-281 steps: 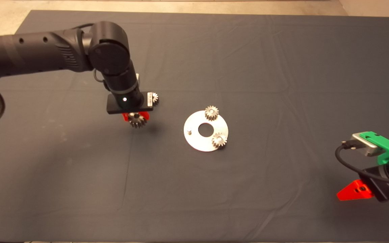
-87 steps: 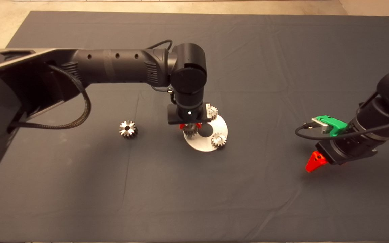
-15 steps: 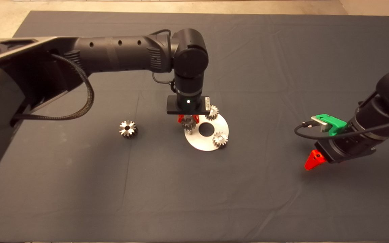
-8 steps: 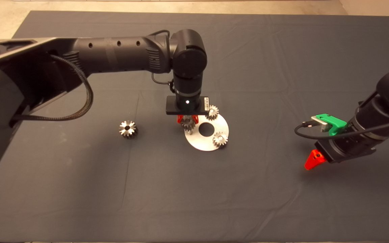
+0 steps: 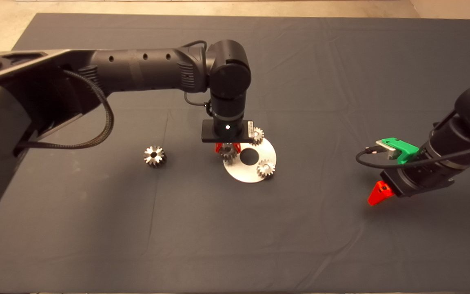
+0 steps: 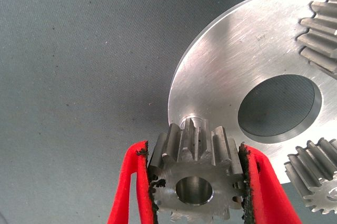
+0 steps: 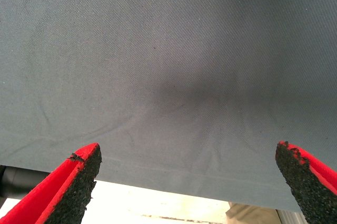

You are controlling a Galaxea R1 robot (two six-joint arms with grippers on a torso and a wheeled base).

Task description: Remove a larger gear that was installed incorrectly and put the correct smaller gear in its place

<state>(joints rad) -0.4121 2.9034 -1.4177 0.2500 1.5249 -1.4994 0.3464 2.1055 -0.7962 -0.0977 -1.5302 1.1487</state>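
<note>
From above, your left arm's wrist block hides most of the left gripper (image 5: 227, 148) and part of the small gear behind it (image 5: 256, 135); only red fingertips show. On the left of the mat (image 5: 96, 212), the larger gear (image 5: 154, 156) lies alone, well apart from the round metal plate (image 5: 248, 173). Your left gripper's fingers are closed on the smaller gear (image 6: 194, 182), one pad (image 6: 249, 182) against each side, holding it at the plate's left edge directly over a short peg (image 6: 190, 124), whose top the gear hides. Another small gear (image 5: 265, 168) sits on the plate's near right. Far right, the right gripper (image 7: 187, 182) hangs above bare mat, fingers spread wide, holding nothing.
</note>
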